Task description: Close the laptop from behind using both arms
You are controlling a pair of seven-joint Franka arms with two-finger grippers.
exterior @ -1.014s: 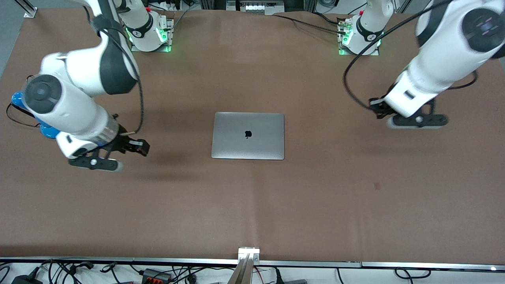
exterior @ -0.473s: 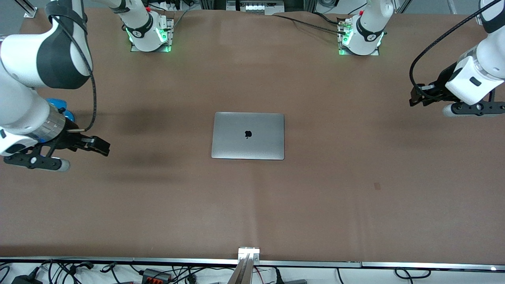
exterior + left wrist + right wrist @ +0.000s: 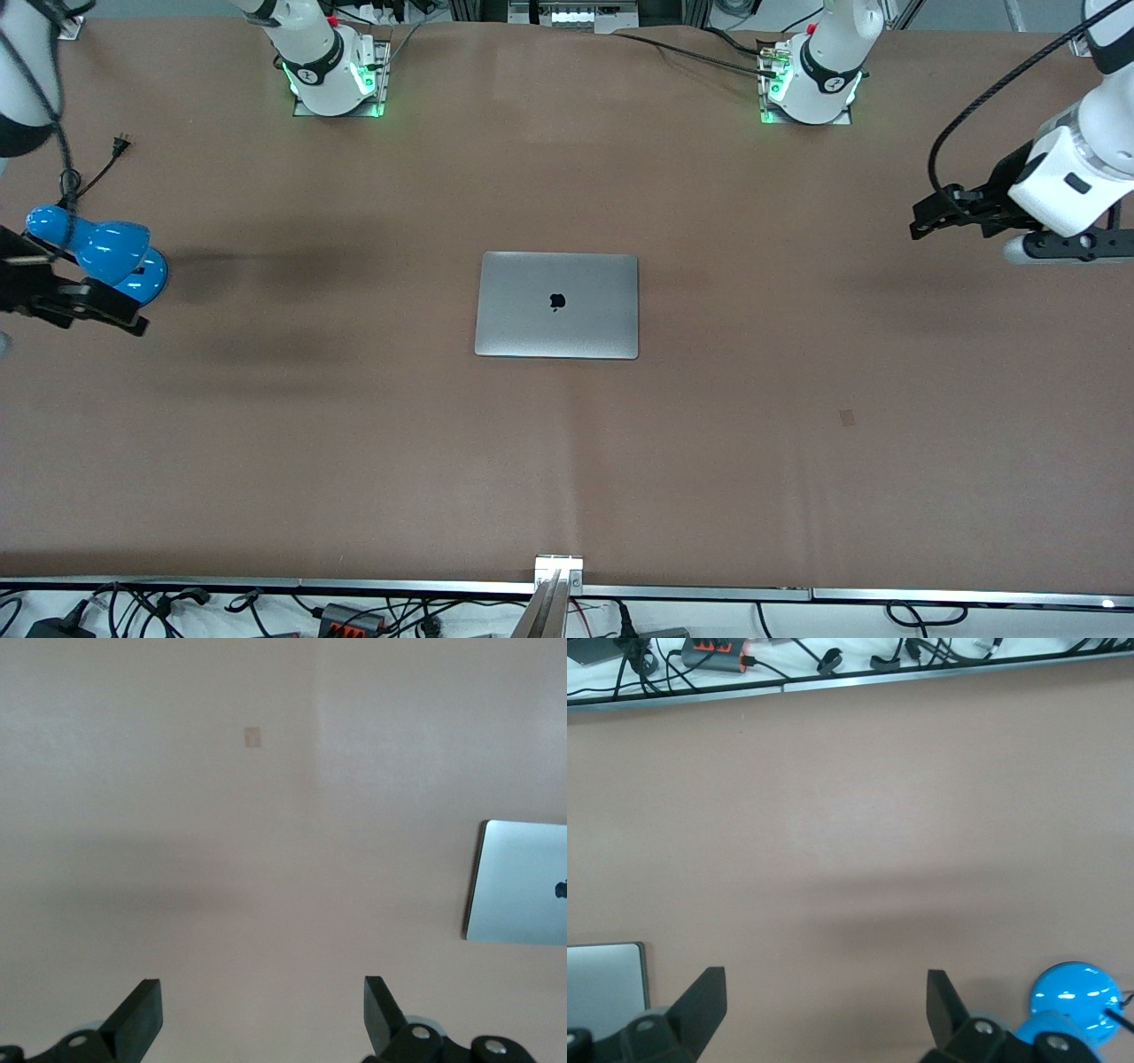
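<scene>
Front view, silver-grey laptop (image 3: 557,305) lid down, dark apple logo up, mid-bench (image 3: 797,461), left tool (image 3: 263,1014) released over left arm's edge, right tool (image 3: 826,1010) released beside blue lamp (image 3: 99,252).

brown table (image 3: 797,496), cables (image 3: 354,611) along edge

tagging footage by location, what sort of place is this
Probably a robotics lab bench: two arms bolted to a brown-covered table, a closed laptop lying mid-table as a test prop, and loose cables and power bricks along the table's front rail.
</scene>
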